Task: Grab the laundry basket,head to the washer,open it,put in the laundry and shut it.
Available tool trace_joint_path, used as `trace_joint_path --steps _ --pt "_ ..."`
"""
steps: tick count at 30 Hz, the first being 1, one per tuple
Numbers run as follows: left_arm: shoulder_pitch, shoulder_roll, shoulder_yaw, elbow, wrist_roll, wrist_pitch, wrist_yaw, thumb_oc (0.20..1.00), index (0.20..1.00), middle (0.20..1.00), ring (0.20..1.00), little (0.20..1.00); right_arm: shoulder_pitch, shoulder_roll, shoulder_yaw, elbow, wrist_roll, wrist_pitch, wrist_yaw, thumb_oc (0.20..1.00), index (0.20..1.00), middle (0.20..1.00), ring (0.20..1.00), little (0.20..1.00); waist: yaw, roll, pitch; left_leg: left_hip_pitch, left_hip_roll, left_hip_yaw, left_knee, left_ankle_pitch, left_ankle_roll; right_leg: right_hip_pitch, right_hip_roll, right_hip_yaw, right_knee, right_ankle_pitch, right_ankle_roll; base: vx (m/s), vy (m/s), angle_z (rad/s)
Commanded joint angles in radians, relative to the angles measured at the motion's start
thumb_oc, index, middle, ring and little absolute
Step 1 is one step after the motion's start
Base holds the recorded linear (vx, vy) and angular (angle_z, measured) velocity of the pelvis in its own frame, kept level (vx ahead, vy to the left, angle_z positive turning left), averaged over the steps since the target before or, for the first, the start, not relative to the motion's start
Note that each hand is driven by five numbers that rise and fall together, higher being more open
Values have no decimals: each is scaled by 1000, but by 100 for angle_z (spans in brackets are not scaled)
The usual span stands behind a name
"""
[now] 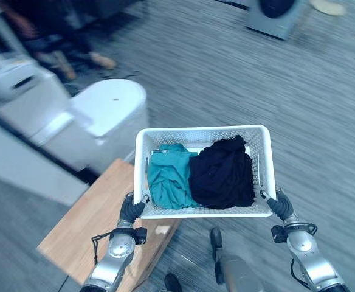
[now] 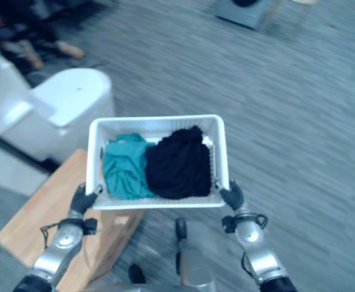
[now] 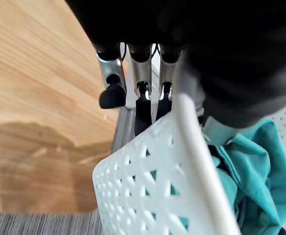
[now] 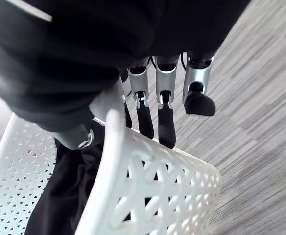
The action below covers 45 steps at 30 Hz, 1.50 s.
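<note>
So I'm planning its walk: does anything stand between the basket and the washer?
Nothing visible does. Both hands, left and right, hold the basket above the wooden table's edge; bare carpet runs from it to the washer.

Laundry basket: white plastic, smooth, walls pierced in a fine lattice, rim solid and slightly glossy. Contents: teal cloth, soft and creased, matt; black cloth, crumpled, matt, light-absorbing. Table: light wood, visible grain, smooth satin finish. Floor: grey carpet, streaked, rough short pile. White bin: smooth plastic, faint sheen. Left hand and right hand: silver metallic fingers, dark matt tips.
</note>
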Motion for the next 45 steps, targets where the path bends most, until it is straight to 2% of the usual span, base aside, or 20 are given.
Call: trace_joint_path --steps 1,2,5,7,8,9,11,12,14,18,21,23,24,27,28,30,34,38,44,45 --pt "-43 -6 10 -88 -80 -140 -97 200 200 200 200 200 -57 -53 -17 -118 112 -166 81 200 200 200 200 200 58 19 -45 -55 26 -111 92 -67 -11 100 -59 -116 2 -128 93 25 -131 -228" --pt "-40 -13 6 -86 -72 -137 -101 200 200 200 200 200 -57 -52 -15 -118 108 -165 85 200 200 200 200 200 58 17 -53 -42 29 -76 95 -70 -12 110 -69 -154 1 -126 86 196 -217 -202" --pt "-17 -27 3 -72 -44 -128 -115 200 200 200 200 200 -27 -57 -30 -116 100 -157 91 200 200 200 200 200 29 16 -72 1 49 -30 147 -111 -20 101 -48 -76 -14 -121 91 237 -221 -76" --pt "-17 -31 -7 -71 -36 -132 -117 200 200 200 200 200 -24 -68 -35 -118 114 -160 86 200 200 200 200 200 17 19 -72 -13 91 -29 279 -108 -34 133 -15 -39 -37 -141 73 227 -279 -60" --pt "-17 -39 -18 -76 -45 -137 -106 200 200 200 200 200 -34 -87 -31 -113 132 -162 76 200 200 200 200 200 39 23 -49 -70 137 -114 468 -47 -66 177 37 2 -57 -167 38 216 -281 -62" --pt "-18 -39 -19 -75 -45 -137 -106 200 200 200 200 200 -35 -88 -31 -113 133 -162 76 200 200 200 200 200 39 25 -48 -74 144 -118 479 -48 -71 179 42 0 -59 -168 34 175 -264 -65" --pt "-15 -54 -29 -67 -64 -141 -92 200 200 200 200 200 -39 -95 -26 -107 135 -151 76 200 200 200 200 200 77 7 -26 -187 68 -288 556 -81 -55 231 63 50 -72 -188 20 166 -157 -121" --pt "-15 -54 -29 -66 -64 -141 -92 200 200 200 200 200 -39 -95 -26 -107 135 -151 76 200 200 200 200 200 77 7 -26 -187 67 -289 557 -83 -54 231 62 50 -72 -188 21 195 -111 -139" --pt "11 -62 -23 -59 -57 -138 -82 200 200 200 200 200 -47 -94 -18 -103 127 -151 70 200 200 200 200 200 114 -14 -20 -280 -24 -351 476 -101 -20 256 58 100 -87 -179 32 247 -26 -89" --pt "22 -54 -11 -58 -46 -129 -82 200 200 200 200 200 -66 -90 -3 -87 117 -152 57 200 200 200 200 200 153 12 -26 -326 -66 -379 228 44 -29 324 113 170 -106 -202 39 332 7 -80" --pt "14 -55 -12 -71 -39 -129 -71 200 200 200 200 200 -76 -79 5 -83 118 -154 45 200 200 200 200 200 175 24 -19 -345 -64 -377 160 92 -34 380 145 213 -84 -251 31 438 70 -44" --pt "16 -51 -14 -79 -34 -131 -72 200 200 200 200 200 -73 -69 10 -85 108 -154 50 200 200 200 200 200 179 17 -36 -329 -75 -387 170 83 -14 406 140 231 -71 -272 40 526 181 -45" --pt "23 -40 -18 -89 -32 -132 -71 200 200 200 200 200 -78 -50 23 -84 95 -156 57 200 200 200 200 200 201 -8 -58 -310 -93 -375 197 45 21 409 118 250 25 -273 71 622 251 -38" --pt "14 -25 -16 -87 -30 -130 -68 200 200 200 200 200 -89 -43 26 -88 87 -152 66 200 200 200 200 200 199 -13 -53 -283 -94 -367 196 19 47 326 102 254 194 -227 117 293 163 -25" --pt "10 -15 -12 -86 -27 -130 -61 200 200 200 200 200 -91 -37 27 -89 83 -154 66 200 200 200 200 200 191 -17 -45 -259 -103 -361 196 -3 61 291 86 247 267 -180 153 150 95 -5" --pt "2 -11 -13 -86 -33 -128 -58 200 200 200 200 200 -87 -25 31 -95 71 -147 75 200 200 200 200 200 174 5 -31 -189 -99 -357 158 -27 76 161 63 199 347 -137 154 324 166 -2" --pt "10 -16 -2 -90 -51 -128 -65 200 200 200 200 200 -72 -23 20 -97 78 -141 77 200 200 200 200 200 150 25 -15 -114 -101 -366 110 -52 65 106 30 116 232 -184 121 288 48 7" --pt "2 -31 20 -64 -46 -132 -64 200 200 200 200 200 -50 -14 -11 -84 83 -131 71 200 200 200 200 200 123 25 4 -25 -99 -404 115 -121 29 19 -34 94 -65 -79 149 472 -127 25" --pt "13 -51 15 -48 -44 -135 -74 200 200 200 200 200 -20 -7 -24 -79 85 -137 84 200 200 200 200 200 107 15 -23 64 -101 -437 126 -192 7 32 -60 112 -54 -22 155 436 -154 38" --pt "15 -56 7 -46 -58 -135 -74 200 200 200 200 200 -6 -16 -31 -77 88 -136 83 200 200 200 200 200 91 37 -37 74 -58 -450 191 -158 -33 41 -33 120 -10 -36 132 451 -250 72"
